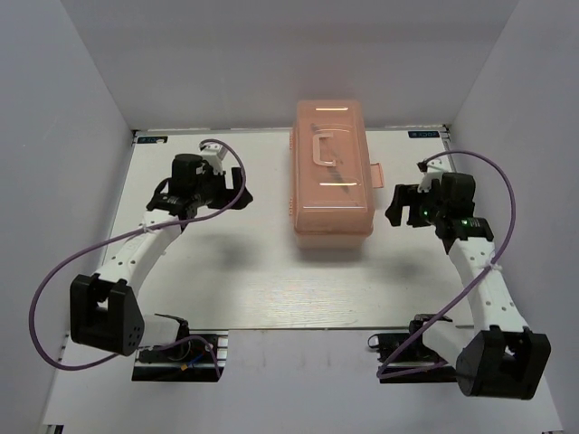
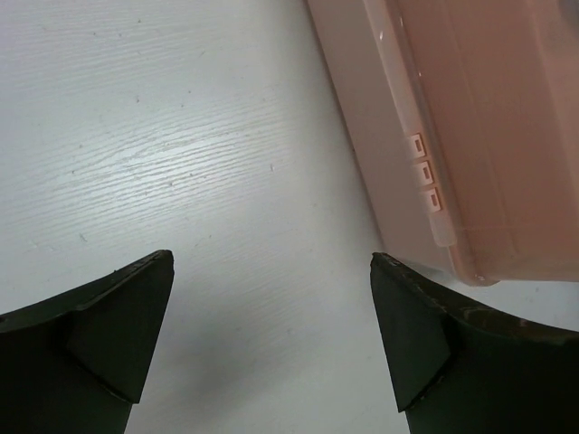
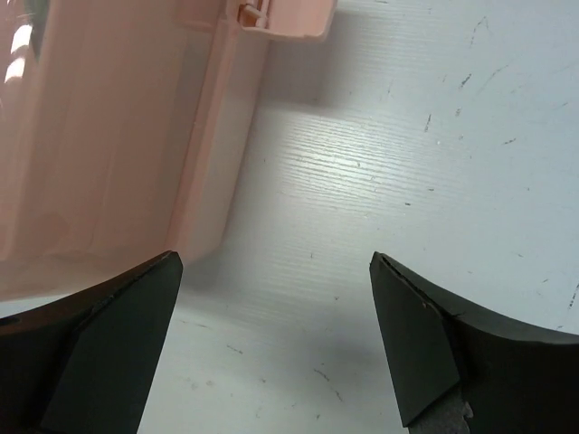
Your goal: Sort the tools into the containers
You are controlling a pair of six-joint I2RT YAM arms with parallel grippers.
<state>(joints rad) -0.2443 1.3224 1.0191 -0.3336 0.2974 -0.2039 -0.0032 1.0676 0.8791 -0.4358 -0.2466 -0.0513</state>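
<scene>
Top external | white wood-grain table (image 1: 226, 262), grey walls (image 1: 271, 54) | left end effector (image 2: 271, 262), right end effector (image 3: 276, 259) spread

The toolbox (image 1: 331, 176) stands on the table (image 1: 253, 280), toward the far side, between my two pincers. My left pincer (image 1: 233, 195) is to its left, a little apart. My right pincer (image 1: 396, 206) is close by its right wall, nearer me than the latch (image 1: 374, 174). The handle (image 1: 324, 149) lies on the lid. My bases sit at the table's near edge.
</scene>
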